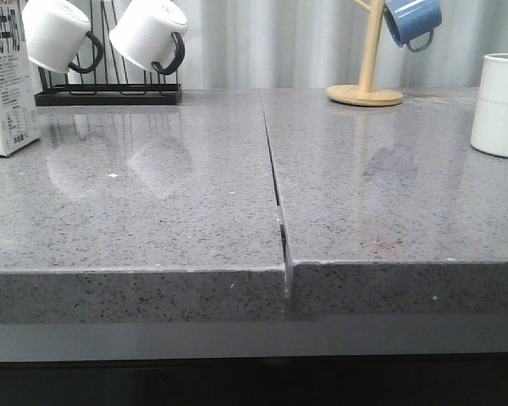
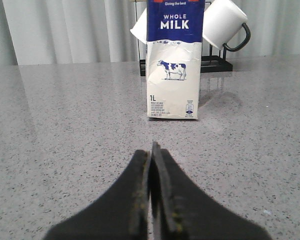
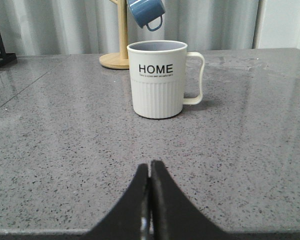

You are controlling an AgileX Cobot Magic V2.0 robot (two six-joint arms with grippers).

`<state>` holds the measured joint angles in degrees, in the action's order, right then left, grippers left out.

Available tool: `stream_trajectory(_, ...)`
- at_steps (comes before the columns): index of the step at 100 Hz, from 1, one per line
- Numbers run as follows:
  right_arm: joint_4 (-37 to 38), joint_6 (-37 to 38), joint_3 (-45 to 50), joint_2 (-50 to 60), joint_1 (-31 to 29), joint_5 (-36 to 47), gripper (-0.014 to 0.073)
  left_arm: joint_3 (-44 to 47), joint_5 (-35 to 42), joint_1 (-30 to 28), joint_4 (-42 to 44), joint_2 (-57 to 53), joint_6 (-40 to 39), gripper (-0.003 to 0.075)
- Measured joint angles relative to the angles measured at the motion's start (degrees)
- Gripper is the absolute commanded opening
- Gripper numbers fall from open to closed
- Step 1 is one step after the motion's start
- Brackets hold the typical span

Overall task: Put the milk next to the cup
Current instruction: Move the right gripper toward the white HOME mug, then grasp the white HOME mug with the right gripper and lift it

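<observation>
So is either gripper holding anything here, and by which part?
Nothing is held. The left gripper is shut on air, short of the milk; the right gripper is shut too, short of the cup.

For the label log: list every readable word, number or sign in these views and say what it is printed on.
"WHOLE MILK" on the blue top of the milk.
"Giving the best" above that, small.
"1L" on the milk's lower white face.
"HOME" on the cup.
The fine print under "1L", the line under "HOME", and the carton side seen in the front view are too small or blurred to read.
</observation>
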<state>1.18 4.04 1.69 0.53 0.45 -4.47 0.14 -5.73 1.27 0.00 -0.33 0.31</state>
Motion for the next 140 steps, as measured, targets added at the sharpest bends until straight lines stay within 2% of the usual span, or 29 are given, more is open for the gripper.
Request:
stream_trajectory(16, 0.0, 0.0, 0.0, 0.0, 0.0, -0.5, -0.0069, 0.0, 0.0, 0.0, 0.0, 0.0, 0.0, -0.0021)
stream_trajectory(36, 0.0, 0.0, -5.3, -1.6, 0.0, -7.5, -0.0069, 0.0, 0.0, 0.0, 0.0, 0.0, 0.0, -0.0021)
stream_trajectory(63, -0.1, -0.1, -14.9, -17.5, 0.0, -9.4, -0.0069, 0.0, 0.0, 0.0, 0.0, 0.0, 0.0, -0.0021)
stream_trajectory(84, -0.1, -0.1, -18.3, -32.6, 0.0, -3.6, -0.0064, 0.0, 0.0, 0.0, 0.0, 0.0, 0.0, -0.0021)
stream_trajectory(93, -0.1, -0.1, -18.8, -38.5, 0.0, 0.9, 0.0006, 0.0, 0.0, 0.0, 0.0, 0.0, 0.0, -0.0021)
stream_trajectory(112, -0.1, -0.1, -20.8, -49.9, 0.0, 11.7, 0.0330, 0.0, 0.0, 0.0, 0.0, 0.0, 0.0, -0.0021)
stream_trajectory(117, -0.1, -0.1, -21.1, -52.7, -0.1, 14.8, 0.0356, 0.0, 0.0, 0.0, 0.0, 0.0, 0.0, -0.0021)
stream_trajectory(140, -0.1, -0.1, -22.1, -63.5, -5.1, 26.8, 0.0346, 0.0, 0.0, 0.0, 0.0, 0.0, 0.0, -0.0021)
